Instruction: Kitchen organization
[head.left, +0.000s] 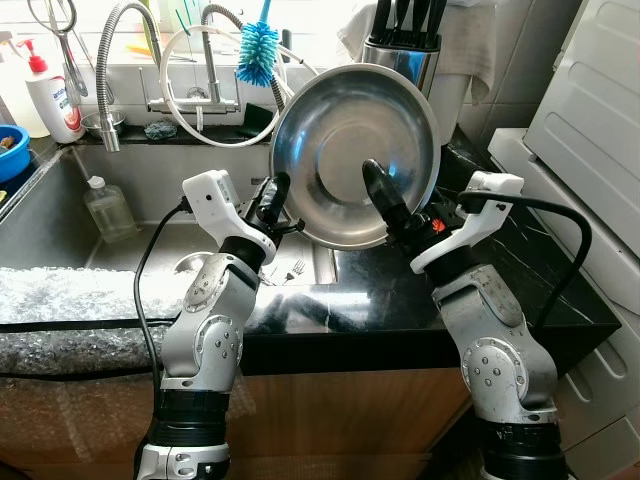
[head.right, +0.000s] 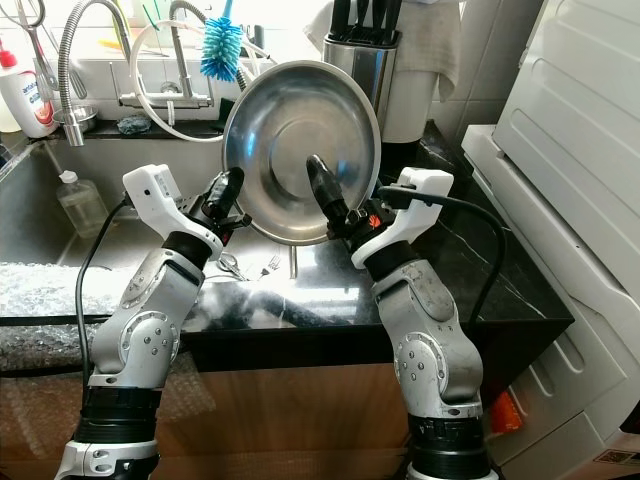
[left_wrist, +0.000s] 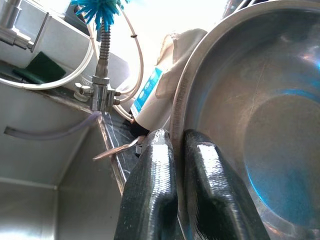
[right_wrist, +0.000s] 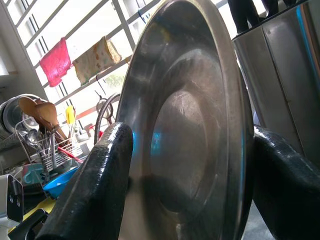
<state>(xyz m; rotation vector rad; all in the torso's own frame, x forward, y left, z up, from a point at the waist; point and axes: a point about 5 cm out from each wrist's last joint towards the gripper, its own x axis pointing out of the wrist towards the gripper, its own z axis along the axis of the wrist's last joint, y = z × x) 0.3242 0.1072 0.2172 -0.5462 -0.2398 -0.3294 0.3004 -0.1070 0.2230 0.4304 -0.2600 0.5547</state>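
- Steel bowl (head.left: 355, 155) is up on edge in front of me, over the seam where the sink (head.left: 60, 205) meets the black counter (head.left: 400, 300), its hollow side facing my head camera.
- My left gripper (left_wrist: 177, 165) has both fingers pressed together on the bowl's rim, one finger on each face of the metal; I read it as clamped on the bowl.
- My right gripper (right_wrist: 190, 170) straddles the bowl with its fingers spread wide, one finger (head.left: 385, 200) lying against the inner face and the other behind the rim, so it is open around the bowl, not gripping it.
- Behind the bowl I see a blue brush (head.left: 258, 52), the spring faucet (head.left: 120, 70) and a knife block (head.left: 405, 45).
- A clear bottle (head.left: 108, 208) stands in the sink, and a fork (head.left: 292, 270) lies at its bottom.
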